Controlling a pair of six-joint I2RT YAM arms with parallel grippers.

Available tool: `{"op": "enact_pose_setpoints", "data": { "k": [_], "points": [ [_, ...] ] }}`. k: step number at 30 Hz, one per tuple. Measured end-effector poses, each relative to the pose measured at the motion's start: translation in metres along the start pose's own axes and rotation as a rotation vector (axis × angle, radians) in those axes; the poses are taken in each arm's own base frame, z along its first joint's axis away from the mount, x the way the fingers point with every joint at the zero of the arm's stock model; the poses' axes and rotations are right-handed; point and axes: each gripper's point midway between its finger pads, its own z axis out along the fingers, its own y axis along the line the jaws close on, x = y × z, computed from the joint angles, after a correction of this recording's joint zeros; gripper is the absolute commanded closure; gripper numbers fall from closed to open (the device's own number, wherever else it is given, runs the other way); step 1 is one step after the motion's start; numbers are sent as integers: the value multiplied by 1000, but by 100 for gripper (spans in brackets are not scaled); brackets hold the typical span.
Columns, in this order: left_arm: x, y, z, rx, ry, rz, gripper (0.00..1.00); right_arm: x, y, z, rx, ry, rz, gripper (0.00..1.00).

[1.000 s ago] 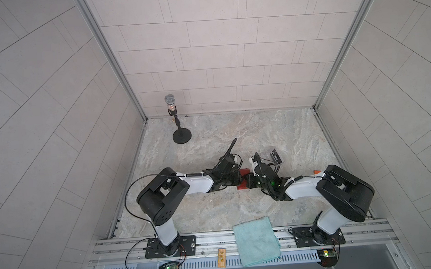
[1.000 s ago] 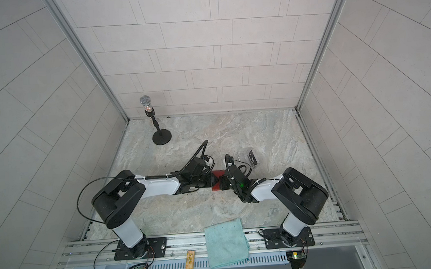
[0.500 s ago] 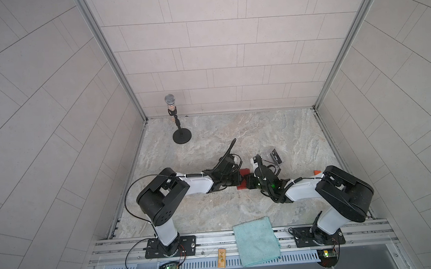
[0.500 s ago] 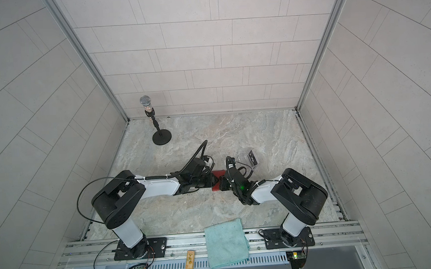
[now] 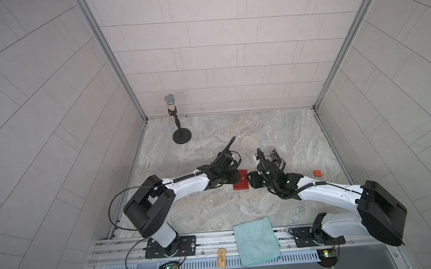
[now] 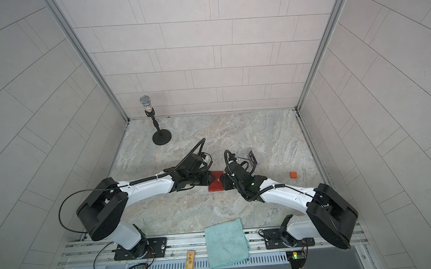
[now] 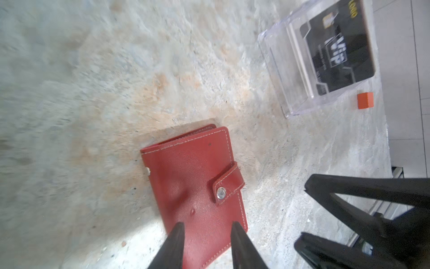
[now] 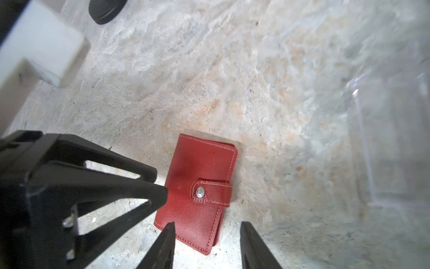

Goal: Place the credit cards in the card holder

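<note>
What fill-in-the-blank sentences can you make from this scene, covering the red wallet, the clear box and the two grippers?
1. With its snap tab fastened, the card holder is ____, not open.
2. The ____ credit card shows through the clear box.
3. The left gripper and the right gripper both have their jaws ____, gripping nothing.
4. The small block beside the clear box is coloured ____.

Missing words: closed; black; open; orange.
</note>
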Motion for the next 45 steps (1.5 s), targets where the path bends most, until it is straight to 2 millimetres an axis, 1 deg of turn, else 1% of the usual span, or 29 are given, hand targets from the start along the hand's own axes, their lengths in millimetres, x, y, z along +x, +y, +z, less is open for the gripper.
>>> {"op": "enact_pose_setpoints", "data": {
  "k": [2,4,7,10,12,13,14,17,20,24,27,30,34,37,42,43,45],
  "points": [
    [-13,0,-16,-36,-48,34,55,-10,-6,-9,29,-34,-25,48],
    [-24,6,-32,-94,-98,56,52,-21,-17,-18,76,-68,-45,47],
    [-34,26,-55,-226,-163,95,47,-41,-40,-33,168,-119,-65,47],
    [-44,52,-76,-384,-222,131,42,-60,-72,-47,278,-162,-60,47],
    [-51,72,-93,-501,-271,153,39,-68,-100,-56,365,-181,-41,46],
    [-54,80,-100,-545,-289,160,38,-71,-112,-60,403,-185,-33,46],
    [-57,91,-109,-602,-311,166,38,-74,-127,-65,450,-190,-21,46],
    [-61,121,-128,-747,-352,165,38,-80,-162,-77,571,-203,9,45],
    [-63,153,-144,-882,-381,143,38,-85,-192,-91,685,-225,36,45],
    [-61,188,-162,-1024,-405,114,38,-92,-226,-109,809,-268,75,45],
    [-63,205,-175,-1092,-443,91,36,-92,-248,-119,883,-299,102,45],
    [-66,218,-188,-1125,-495,59,36,-92,-264,-125,942,-341,116,45],
    [-74,233,-199,-1150,-557,30,36,-87,-278,-122,990,-372,102,44],
    [-78,246,-201,-1174,-581,24,36,-90,-284,-120,1017,-400,81,44],
    [-84,271,-197,-1176,-591,-10,36,-97,-289,-116,1036,-438,46,38],
    [-84,278,-196,-1173,-588,-22,35,-97,-289,-115,1036,-443,43,38],
    [-82,289,-195,-1173,-576,-41,27,-95,-292,-111,1035,-436,33,37]
  ]
}}
